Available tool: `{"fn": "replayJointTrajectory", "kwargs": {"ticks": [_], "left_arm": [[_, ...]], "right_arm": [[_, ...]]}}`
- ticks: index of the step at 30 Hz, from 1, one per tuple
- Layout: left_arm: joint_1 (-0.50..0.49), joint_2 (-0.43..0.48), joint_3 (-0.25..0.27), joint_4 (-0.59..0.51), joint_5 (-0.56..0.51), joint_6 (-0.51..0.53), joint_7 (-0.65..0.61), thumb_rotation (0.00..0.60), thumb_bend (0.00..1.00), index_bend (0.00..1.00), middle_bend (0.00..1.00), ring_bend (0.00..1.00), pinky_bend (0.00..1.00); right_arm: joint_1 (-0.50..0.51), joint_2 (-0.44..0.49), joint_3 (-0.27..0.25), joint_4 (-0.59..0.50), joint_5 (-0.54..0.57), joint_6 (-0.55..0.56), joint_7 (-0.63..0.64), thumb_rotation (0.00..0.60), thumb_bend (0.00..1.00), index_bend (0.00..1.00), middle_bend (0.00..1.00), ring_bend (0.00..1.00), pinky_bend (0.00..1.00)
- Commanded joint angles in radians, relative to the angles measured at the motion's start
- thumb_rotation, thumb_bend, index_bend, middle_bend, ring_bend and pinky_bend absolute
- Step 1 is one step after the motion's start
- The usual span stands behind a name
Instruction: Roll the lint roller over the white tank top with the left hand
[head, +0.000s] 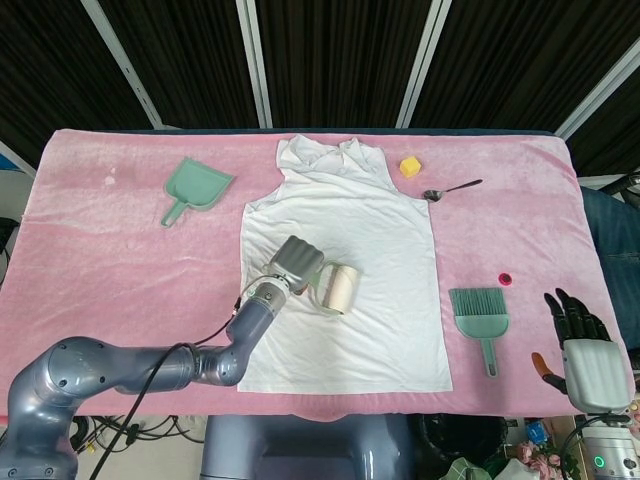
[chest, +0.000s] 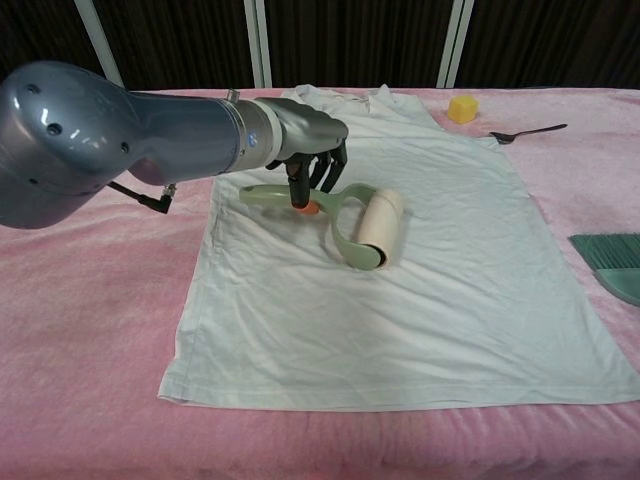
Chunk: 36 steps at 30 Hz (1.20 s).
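Note:
The white tank top (head: 355, 225) (chest: 420, 260) lies flat on the pink cloth in the middle of the table. My left hand (head: 297, 262) (chest: 305, 150) grips the green handle of the lint roller (head: 338, 288) (chest: 365, 228). The cream roll rests on the shirt's middle, a little left of centre. My right hand (head: 584, 350) hangs over the table's front right corner with its fingers spread and nothing in it; the chest view does not show it.
A green dustpan (head: 195, 188) lies at the back left. A green hand brush (head: 480, 315) (chest: 612, 258) sits right of the shirt. Behind the shirt's right shoulder are a yellow cube (head: 409, 166) (chest: 461, 107) and a spoon (head: 452, 189) (chest: 527, 132). A small pink ring (head: 506, 278) lies near the brush.

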Motion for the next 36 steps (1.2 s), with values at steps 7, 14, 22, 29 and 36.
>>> {"fn": "replayJointTrajectory", "kwargs": {"ticks": [7,14,22,29,36], "left_arm": [[0.084,0.158,0.113,-0.110,0.028,0.010,-0.008,0.600,0.55,0.71,0.63,0.51,0.70],[0.172,0.260,0.189,-0.129,0.093,-0.022,-0.086,0.600,0.55,0.71,0.63,0.51,0.70],[0.229,0.291,0.192,-0.081,0.194,-0.069,-0.198,0.600,0.55,0.72,0.63,0.51,0.70],[0.214,0.273,0.173,-0.065,0.228,-0.097,-0.215,0.600,0.55,0.72,0.63,0.51,0.70],[0.148,0.222,0.147,-0.083,0.192,-0.095,-0.155,0.600,0.55,0.72,0.63,0.52,0.70]], "right_arm": [[-0.002,-0.004,-0.003,-0.001,-0.004,0.004,-0.006,0.600,0.20,0.00,0.04,0.10,0.21],[-0.003,-0.008,-0.002,-0.004,0.000,0.004,-0.014,0.600,0.20,0.00,0.04,0.10,0.21],[-0.003,-0.013,-0.003,-0.006,0.004,0.003,-0.028,0.600,0.20,0.00,0.04,0.10,0.21],[-0.003,-0.013,0.000,-0.007,0.014,-0.001,-0.029,0.600,0.20,0.00,0.04,0.10,0.21],[-0.002,-0.010,-0.001,-0.010,0.015,-0.005,-0.025,0.600,0.20,0.00,0.04,0.10,0.21]]}}
